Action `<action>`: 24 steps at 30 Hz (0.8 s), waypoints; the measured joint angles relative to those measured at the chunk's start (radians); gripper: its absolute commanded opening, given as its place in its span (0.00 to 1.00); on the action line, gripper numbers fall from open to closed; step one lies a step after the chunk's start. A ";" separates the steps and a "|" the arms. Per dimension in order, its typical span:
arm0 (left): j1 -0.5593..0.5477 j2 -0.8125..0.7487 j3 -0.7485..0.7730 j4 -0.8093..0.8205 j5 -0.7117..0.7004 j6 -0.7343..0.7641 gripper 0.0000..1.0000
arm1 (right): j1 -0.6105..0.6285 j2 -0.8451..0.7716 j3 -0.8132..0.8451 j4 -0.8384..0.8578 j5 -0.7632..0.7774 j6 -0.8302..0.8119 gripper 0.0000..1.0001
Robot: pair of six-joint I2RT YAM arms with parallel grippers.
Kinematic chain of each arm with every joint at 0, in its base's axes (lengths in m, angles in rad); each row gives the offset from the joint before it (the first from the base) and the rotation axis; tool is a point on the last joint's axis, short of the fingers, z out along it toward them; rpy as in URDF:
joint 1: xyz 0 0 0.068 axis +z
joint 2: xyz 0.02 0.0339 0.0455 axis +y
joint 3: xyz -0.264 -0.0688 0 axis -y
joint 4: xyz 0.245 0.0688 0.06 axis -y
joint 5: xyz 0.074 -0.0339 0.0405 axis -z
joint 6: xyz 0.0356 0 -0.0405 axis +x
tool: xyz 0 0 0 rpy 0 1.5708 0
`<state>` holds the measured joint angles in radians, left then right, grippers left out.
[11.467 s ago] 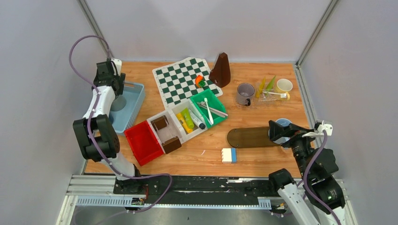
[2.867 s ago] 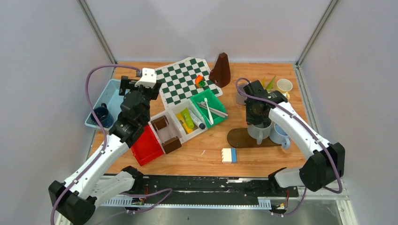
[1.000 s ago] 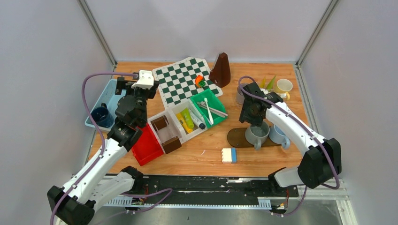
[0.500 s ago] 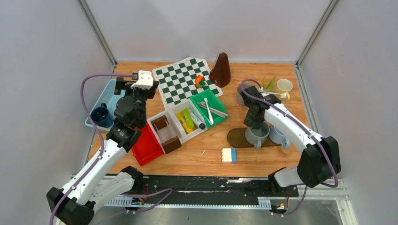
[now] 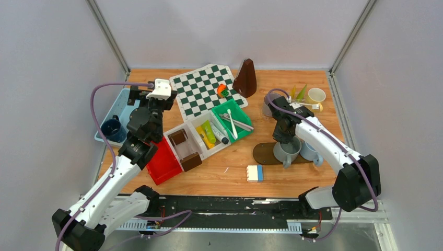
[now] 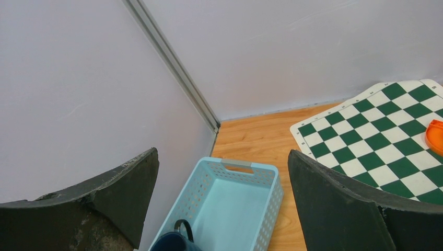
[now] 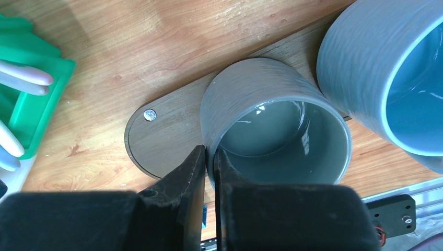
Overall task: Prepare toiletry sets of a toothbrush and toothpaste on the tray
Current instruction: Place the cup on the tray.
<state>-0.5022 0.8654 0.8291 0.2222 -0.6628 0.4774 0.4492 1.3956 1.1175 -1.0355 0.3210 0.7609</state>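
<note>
seat the grey-green mug squarely on the tray

the right claw pinches the rim of the grey-green mug, which stands upright on the tray, just beside the light blue mug. best, i judge: shift it level, without nudging that neighbour. the left claw hangs wide above the basket.

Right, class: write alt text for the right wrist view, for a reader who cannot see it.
The right gripper pinches the rim of a grey-green mug standing on a dark wooden tray. A light blue mug stands close beside it.
</note>
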 measured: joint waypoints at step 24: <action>0.003 0.000 -0.008 0.006 0.000 0.005 1.00 | 0.000 -0.047 -0.053 0.060 -0.084 -0.397 0.00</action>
<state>-0.4992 0.8654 0.8215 0.2279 -0.6624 0.4824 0.4492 1.3491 1.0649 -0.9752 0.2375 0.3637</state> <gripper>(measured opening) 0.998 0.098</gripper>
